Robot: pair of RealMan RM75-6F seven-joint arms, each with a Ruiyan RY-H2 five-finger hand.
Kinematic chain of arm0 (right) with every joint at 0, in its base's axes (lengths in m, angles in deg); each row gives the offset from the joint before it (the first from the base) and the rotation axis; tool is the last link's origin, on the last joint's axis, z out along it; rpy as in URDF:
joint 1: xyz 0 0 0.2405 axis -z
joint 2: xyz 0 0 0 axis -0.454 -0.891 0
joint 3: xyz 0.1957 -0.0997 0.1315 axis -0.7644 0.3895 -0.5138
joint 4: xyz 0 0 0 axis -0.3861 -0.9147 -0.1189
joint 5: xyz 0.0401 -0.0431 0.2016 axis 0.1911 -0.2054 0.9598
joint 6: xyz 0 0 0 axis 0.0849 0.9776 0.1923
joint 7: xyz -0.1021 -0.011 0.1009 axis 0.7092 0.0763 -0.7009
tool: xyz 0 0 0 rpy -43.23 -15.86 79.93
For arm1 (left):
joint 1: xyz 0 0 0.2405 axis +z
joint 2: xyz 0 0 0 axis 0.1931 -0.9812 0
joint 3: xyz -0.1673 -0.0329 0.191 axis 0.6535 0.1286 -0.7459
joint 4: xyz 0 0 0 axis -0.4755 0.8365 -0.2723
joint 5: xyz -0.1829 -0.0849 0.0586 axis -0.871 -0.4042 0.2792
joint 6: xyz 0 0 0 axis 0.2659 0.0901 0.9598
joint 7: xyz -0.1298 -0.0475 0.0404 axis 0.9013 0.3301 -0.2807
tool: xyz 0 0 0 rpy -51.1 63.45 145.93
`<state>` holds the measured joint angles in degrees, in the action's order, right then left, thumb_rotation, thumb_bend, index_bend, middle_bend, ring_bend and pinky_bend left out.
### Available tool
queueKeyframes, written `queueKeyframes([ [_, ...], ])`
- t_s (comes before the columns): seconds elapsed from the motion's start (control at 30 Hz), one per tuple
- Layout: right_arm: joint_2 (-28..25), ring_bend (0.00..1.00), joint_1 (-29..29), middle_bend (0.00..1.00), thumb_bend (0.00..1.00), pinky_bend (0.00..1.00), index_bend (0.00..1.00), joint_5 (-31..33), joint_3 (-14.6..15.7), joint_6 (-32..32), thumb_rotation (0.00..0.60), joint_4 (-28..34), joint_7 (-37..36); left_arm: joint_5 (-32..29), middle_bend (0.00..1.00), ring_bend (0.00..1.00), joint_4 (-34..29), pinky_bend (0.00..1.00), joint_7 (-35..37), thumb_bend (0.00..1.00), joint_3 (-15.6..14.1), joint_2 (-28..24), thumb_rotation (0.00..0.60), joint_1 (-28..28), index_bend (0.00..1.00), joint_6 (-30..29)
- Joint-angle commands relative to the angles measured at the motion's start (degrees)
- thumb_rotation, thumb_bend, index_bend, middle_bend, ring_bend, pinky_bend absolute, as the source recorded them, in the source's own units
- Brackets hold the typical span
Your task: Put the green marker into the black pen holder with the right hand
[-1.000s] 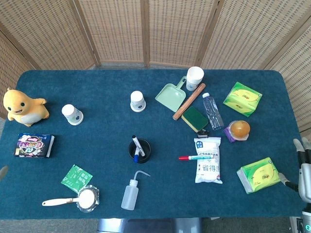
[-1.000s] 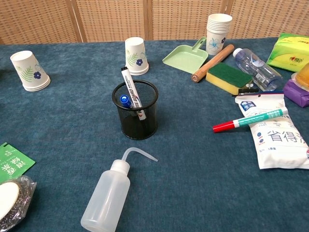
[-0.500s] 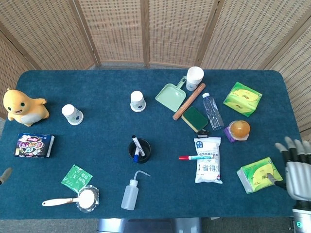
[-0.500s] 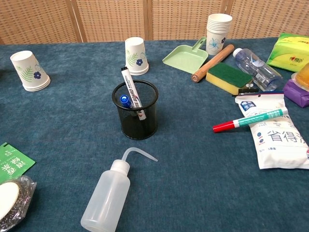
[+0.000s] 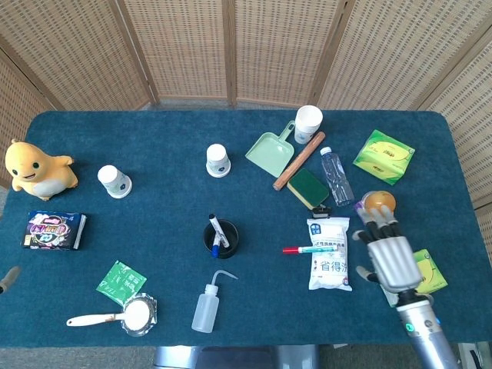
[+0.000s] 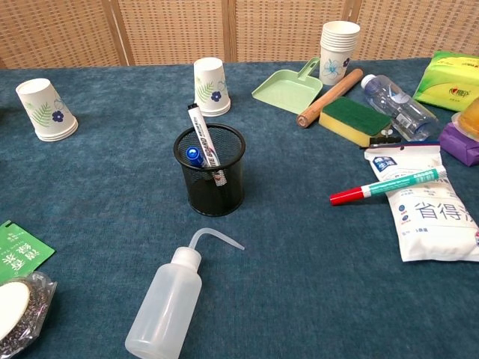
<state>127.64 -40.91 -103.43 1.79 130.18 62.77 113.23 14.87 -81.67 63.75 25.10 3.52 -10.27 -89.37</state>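
Near the front edge of the table (image 5: 254, 165): squeeze bottle (image 6: 166, 303), lying on its side, spout toward the centre. At the front right, over the table and just right of the white pouch (image 5: 330, 253): right hand (image 5: 387, 250), fingers spread and extended toward the far edge, holding nothing; seen in the head view only. At the left edge: only a tip of the left hand (image 5: 8, 277); finger state cannot be told. Toward the centre: black pen holder (image 6: 210, 170), upright, with a blue-capped marker (image 6: 202, 143) leaning inside. Right of the holder, well apart: green marker (image 6: 388, 185), red-capped, flat across the pouch's upper part, cap end overhanging onto the cloth. Toward the far edge: sponge (image 6: 355, 119), dustpan (image 6: 288, 86), stacked cups (image 6: 336, 46).
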Motion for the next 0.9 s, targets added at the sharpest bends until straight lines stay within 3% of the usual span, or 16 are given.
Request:
queueKeyframes([
  [0.03,3.47,0.00,-3.01,0.00,0.16,0.00,0.39,3.07,-0.96,-3.37,0.600,2.38,6.56,0.22,0.00,0.00,0.19,0.00,0.74,0.28,-0.01,-0.28,0.600,0.08,0.14,0.13],
  [0.3,8.20,0.00,-6.84,0.00,0.26,0.00,0.40,11.01,-3.06,-5.25,0.600,4.90,16.73,0.84,0.00,0.00,0.84,0.00,3.28,0.28,-0.01,-1.03,0.600,0.58,0.14,-0.27],
  [0.9,14.98,0.00,-12.85,0.00,0.27,0.00,0.42,23.12,-3.06,-4.95,0.600,2.54,27.31,1.79,0.00,0.00,1.57,0.00,5.76,0.28,-0.05,-1.86,0.600,1.04,0.14,-0.21],
])
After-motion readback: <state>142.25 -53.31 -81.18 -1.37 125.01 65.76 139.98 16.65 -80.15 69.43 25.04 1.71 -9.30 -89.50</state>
